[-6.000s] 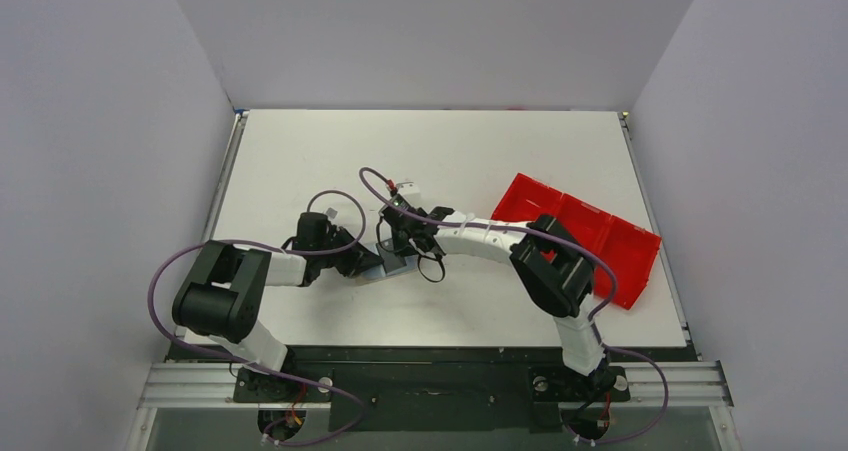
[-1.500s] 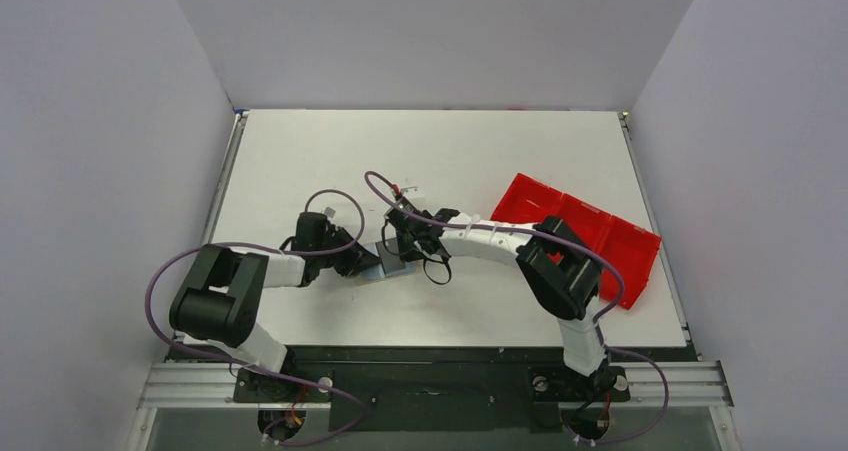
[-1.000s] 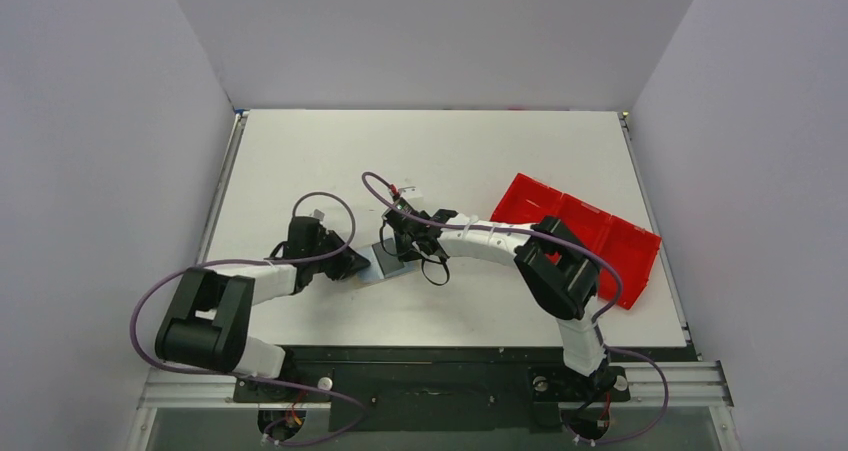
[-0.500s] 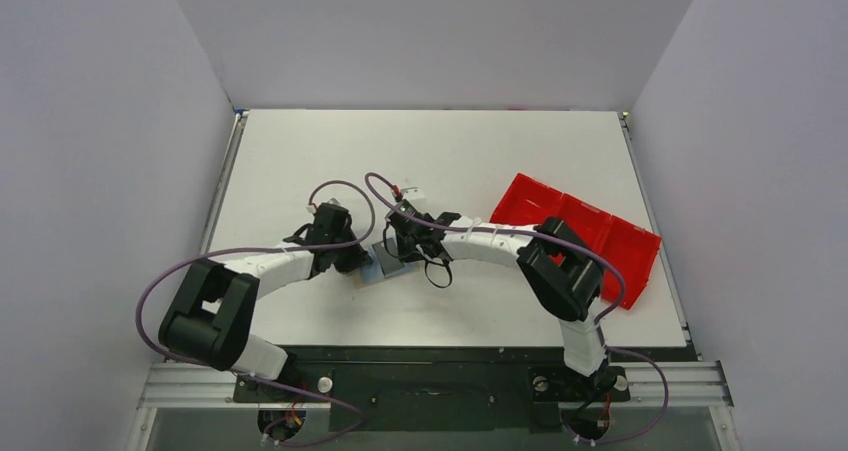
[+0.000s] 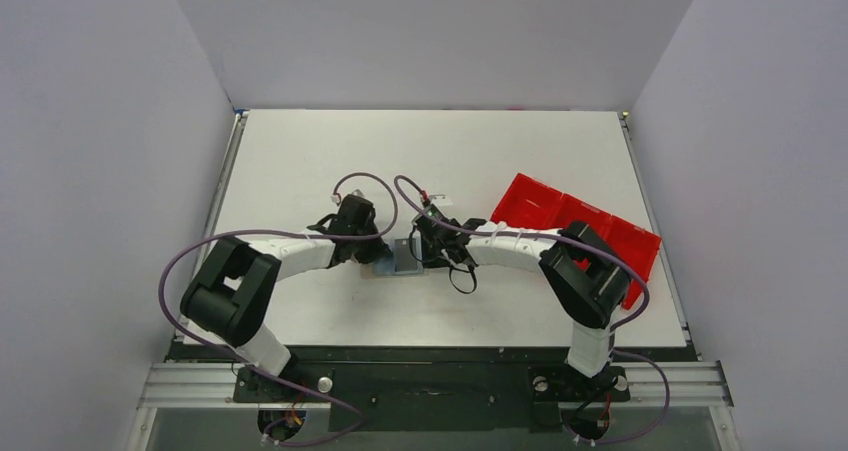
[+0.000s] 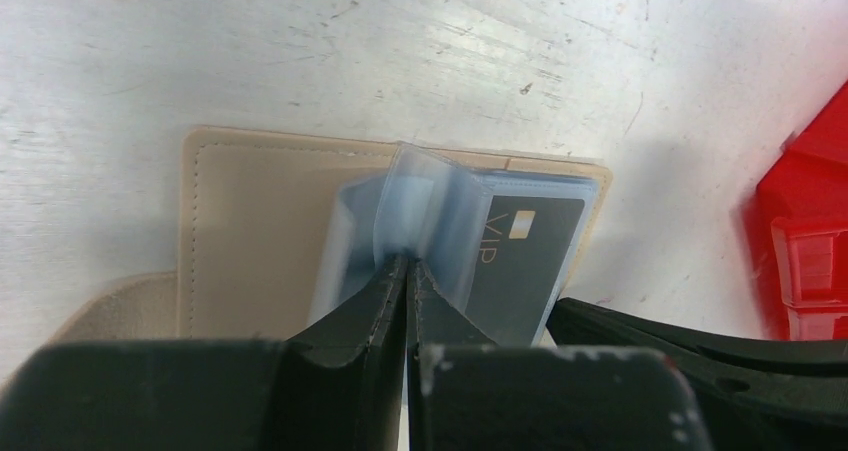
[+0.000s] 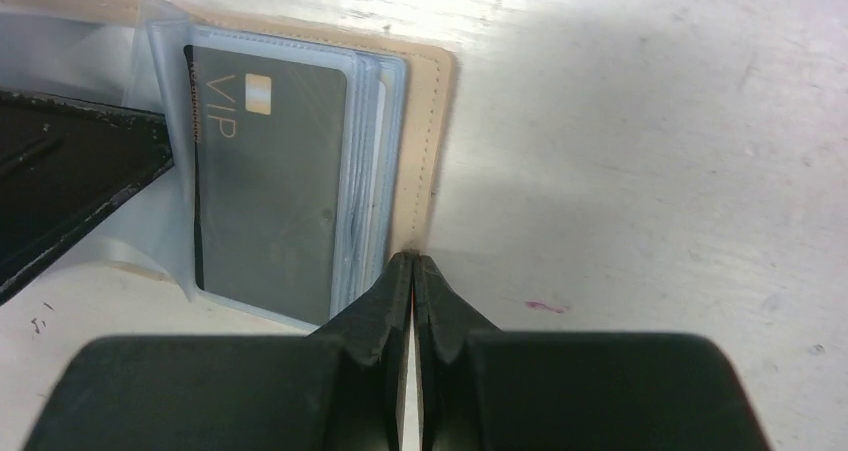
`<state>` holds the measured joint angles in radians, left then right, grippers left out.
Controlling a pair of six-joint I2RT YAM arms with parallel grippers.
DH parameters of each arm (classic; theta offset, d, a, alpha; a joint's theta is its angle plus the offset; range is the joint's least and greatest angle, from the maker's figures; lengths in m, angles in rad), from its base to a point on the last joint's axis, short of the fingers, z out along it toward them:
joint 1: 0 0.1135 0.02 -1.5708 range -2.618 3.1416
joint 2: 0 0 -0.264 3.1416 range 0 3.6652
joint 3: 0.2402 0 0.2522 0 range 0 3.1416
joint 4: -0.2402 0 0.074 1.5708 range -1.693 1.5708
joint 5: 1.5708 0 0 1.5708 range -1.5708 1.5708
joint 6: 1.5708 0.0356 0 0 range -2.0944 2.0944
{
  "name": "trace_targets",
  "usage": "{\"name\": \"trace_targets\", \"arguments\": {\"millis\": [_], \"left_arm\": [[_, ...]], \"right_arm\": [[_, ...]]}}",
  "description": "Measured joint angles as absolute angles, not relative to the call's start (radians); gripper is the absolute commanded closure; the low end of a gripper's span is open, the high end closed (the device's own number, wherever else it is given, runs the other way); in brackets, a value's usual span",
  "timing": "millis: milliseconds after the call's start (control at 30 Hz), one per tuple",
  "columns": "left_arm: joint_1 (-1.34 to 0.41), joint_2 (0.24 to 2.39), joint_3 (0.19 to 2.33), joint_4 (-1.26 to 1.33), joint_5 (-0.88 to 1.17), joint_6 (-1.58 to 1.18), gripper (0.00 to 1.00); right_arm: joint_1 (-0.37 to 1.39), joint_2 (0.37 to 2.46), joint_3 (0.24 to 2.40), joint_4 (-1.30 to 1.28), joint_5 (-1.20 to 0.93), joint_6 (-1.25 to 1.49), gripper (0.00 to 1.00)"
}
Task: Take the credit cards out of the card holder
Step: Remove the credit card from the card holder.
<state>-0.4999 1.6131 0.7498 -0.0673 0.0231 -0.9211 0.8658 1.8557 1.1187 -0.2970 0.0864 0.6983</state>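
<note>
1. Scuffed white worktop [image 6: 200,51] lay under everything. On it the left claw [image 6: 407,263] was closed, its tips pinching a fold of the clear sleeve [image 6: 430,186] that stood up from the open card holder [image 6: 250,221].
2. At 3 o'clock of those tips a dark grey credit card [image 6: 525,261] marked VIP sat inside its sleeve, flat over the holder's right half.
3. The right claw [image 7: 412,261] was closed too. Its tips met on the edge of the tan cover, seemingly pinning it, and the credit card lay at 10 o'clock of them.
4. Farther out, the red tray [image 5: 580,223] rested at 3 o'clock of the holder, apart from it.
5. The step in hand looked like spreading the sleeves while the holder was held down; no card was out yet.
6. The next move would call for one claw to let go of the plastic and take a card's own edge. It would then draw the card along its pocket while the other claw held the holder flat. Which side the pocket opened on could not be told.
</note>
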Motion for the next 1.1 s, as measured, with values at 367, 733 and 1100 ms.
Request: {"name": "trace_targets", "arguments": {"millis": [367,733,1100], "left_arm": [[-0.522,1.551,0.755,-0.208,-0.050,-0.915,1.00],[-0.504,1.515,0.760,-0.320,-0.123,-0.862,1.00],[-0.500,1.523,0.764,-0.318,-0.114,-0.855,1.00]], "right_arm": [[0.805,1.827,1.078,-0.280,0.047,0.712,1.00],[0.804,1.827,1.098,-0.326,0.051,0.699,0.93],[0.807,1.827,1.195,-0.432,0.075,0.670,0.73]]}}
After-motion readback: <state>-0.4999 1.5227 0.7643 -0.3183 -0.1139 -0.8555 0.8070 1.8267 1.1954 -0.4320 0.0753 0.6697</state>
